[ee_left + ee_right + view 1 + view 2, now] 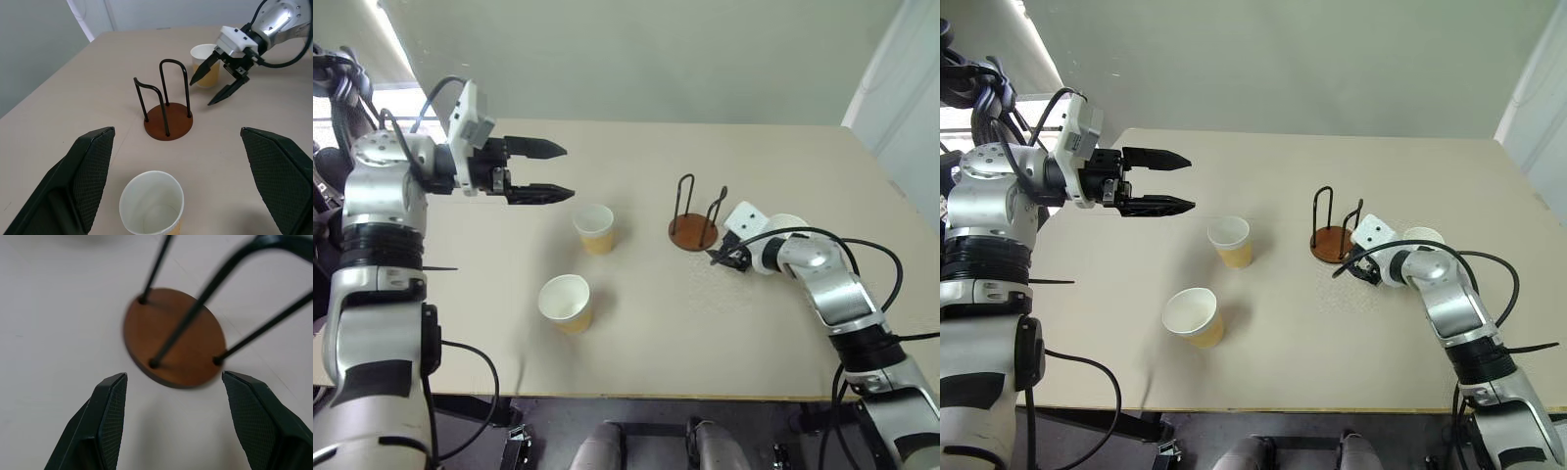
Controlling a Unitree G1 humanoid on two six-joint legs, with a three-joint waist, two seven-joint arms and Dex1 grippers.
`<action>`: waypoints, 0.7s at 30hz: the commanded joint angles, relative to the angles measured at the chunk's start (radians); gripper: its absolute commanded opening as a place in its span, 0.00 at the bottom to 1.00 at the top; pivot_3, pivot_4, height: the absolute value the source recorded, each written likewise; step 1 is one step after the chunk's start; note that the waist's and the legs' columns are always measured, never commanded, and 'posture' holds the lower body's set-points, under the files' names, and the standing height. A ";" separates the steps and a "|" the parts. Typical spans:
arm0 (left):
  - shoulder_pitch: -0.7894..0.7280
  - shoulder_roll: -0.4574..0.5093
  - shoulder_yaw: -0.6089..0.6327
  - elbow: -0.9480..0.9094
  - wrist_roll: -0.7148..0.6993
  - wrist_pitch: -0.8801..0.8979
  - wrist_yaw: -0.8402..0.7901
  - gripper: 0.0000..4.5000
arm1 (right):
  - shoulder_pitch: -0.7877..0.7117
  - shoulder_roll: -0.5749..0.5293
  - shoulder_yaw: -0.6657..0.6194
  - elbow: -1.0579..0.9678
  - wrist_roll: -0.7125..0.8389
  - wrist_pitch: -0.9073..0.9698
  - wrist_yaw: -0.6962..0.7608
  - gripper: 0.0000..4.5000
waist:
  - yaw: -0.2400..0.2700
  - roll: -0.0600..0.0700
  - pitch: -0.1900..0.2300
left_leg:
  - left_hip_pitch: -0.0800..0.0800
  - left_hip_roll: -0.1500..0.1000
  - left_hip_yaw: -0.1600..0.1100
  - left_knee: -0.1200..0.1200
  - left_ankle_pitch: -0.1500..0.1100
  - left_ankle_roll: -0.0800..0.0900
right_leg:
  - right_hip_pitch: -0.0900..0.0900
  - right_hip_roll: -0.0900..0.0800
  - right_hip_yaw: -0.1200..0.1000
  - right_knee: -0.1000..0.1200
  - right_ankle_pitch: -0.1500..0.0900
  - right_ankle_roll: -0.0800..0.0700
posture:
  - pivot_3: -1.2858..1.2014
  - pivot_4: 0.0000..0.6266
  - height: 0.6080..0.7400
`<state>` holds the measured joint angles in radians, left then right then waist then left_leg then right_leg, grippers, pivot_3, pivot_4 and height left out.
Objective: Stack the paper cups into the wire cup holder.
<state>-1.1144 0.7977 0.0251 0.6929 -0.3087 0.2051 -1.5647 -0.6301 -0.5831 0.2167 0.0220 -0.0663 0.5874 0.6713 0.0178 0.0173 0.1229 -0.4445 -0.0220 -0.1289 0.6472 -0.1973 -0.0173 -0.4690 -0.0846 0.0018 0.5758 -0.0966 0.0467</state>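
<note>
Two paper cups stand upright mid-table: one point(594, 228) farther back, one point(566, 302) nearer the front edge. A third paper cup point(205, 68) stands just behind my right wrist. The wire cup holder point(693, 223), a brown disc with black wire loops, stands empty right of the farther cup. My left gripper point(568, 171) hovers open above the table, left of the farther cup and pointing toward it. My right gripper point(201, 93) is open and low, right beside the holder's base point(176, 338), with nothing between its fingers.
Everything rests on the beige table point(705, 343), whose front edge runs close below the nearer cup. A black cable point(862, 250) loops around my right forearm. A pale wall rises behind the table's far edge.
</note>
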 commanded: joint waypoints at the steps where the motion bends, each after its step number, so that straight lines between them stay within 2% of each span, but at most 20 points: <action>1: -0.033 0.008 0.010 -0.025 -0.003 -0.011 -0.018 0.98 | -0.058 0.028 -0.042 0.031 -0.008 -0.013 -0.054 0.70 | 0.000 0.000 0.000 | 0.000 0.000 0.000 0.000 0.000 0.000 | 0.000 0.000 0.000 0.000 0.000 0.000 | 0.52 0.24 1.00; 13: -0.035 0.008 0.007 -0.022 -0.001 -0.009 -0.019 0.98 | -0.133 0.073 -0.074 0.102 0.049 0.023 -0.032 0.70 | 0.001 0.000 0.000 | -0.001 0.000 0.000 0.000 -0.001 -0.001 | -0.001 0.000 0.000 0.000 0.000 0.000 | 0.52 0.24 1.00; 21: -0.037 0.012 0.005 -0.020 0.002 -0.007 -0.023 0.98 | -0.119 0.057 -0.052 0.062 0.099 0.068 0.066 0.70 | 0.000 0.000 0.000 | -0.001 0.000 0.000 0.000 -0.001 -0.001 | -0.001 0.000 0.000 0.000 0.000 0.000 | 0.52 0.24 1.00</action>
<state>-1.1161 0.7956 0.0233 0.6928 -0.3070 0.2050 -1.5650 -0.7376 -0.5192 0.1744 0.1238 0.0178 0.6531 0.7261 0.0181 0.0173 0.1229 -0.4452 -0.0220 -0.1289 0.6470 -0.1981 -0.0180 -0.4699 -0.0845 0.0016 0.5754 -0.0965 0.0466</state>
